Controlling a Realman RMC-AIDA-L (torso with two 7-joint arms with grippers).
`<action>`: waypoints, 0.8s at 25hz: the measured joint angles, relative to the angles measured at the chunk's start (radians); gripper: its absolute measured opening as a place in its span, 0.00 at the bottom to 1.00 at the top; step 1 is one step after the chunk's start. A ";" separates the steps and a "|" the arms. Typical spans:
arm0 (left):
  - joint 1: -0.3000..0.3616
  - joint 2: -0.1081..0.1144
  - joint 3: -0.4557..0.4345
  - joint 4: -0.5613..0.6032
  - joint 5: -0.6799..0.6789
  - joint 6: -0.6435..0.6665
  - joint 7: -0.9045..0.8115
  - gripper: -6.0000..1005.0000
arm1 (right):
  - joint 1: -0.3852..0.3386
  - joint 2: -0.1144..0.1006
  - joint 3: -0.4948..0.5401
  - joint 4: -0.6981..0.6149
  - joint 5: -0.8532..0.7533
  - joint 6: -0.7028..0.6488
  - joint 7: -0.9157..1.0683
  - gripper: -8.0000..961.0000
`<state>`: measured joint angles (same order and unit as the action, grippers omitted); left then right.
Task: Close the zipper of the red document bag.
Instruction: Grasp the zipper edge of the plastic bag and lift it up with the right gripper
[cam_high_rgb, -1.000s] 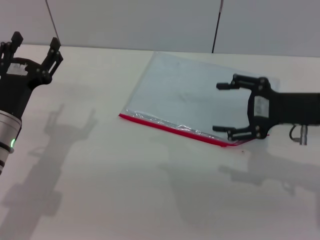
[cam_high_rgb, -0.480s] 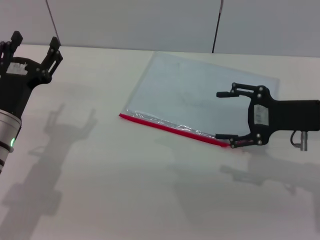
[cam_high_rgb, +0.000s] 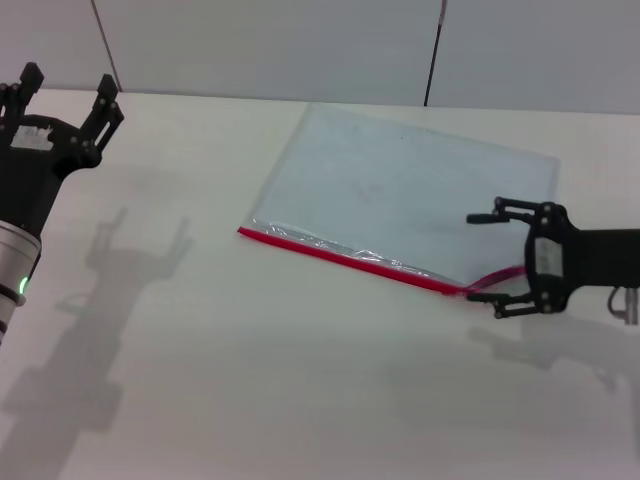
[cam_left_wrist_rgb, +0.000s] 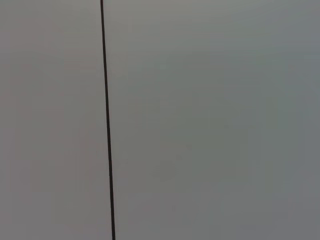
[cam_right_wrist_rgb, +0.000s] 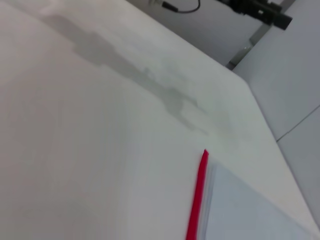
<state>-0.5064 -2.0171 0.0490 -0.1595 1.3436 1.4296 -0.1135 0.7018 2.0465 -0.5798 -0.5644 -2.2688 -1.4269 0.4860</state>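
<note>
My right gripper (cam_high_rgb: 482, 257) is low over the table (cam_high_rgb: 250, 380), fingers spread, straddling the right end of the zipper (cam_high_rgb: 350, 257) without grasping it. The red document bag (cam_high_rgb: 410, 200) lies flat mid-table, zipper edge nearest. My left gripper (cam_high_rgb: 62, 88) sits raised far left, released.

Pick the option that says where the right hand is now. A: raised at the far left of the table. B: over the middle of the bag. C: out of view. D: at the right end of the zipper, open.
D: in the head view the right hand sits at the right end of the zipper, by the bag's near corner, with its fingers spread apart; the left hand is the raised one at far left.
</note>
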 joint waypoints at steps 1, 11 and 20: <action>0.001 0.000 0.000 0.000 0.000 0.000 0.000 0.86 | -0.006 -0.002 0.000 -0.006 -0.007 0.001 0.003 0.91; -0.001 0.000 0.000 0.003 0.000 0.000 0.000 0.86 | -0.030 -0.002 -0.021 -0.047 -0.038 0.085 0.049 0.90; -0.001 0.000 0.000 0.003 0.000 0.000 0.000 0.86 | -0.030 0.003 -0.066 -0.040 -0.039 0.157 0.052 0.86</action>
<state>-0.5073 -2.0171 0.0490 -0.1564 1.3437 1.4298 -0.1135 0.6720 2.0491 -0.6455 -0.6044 -2.3073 -1.2697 0.5384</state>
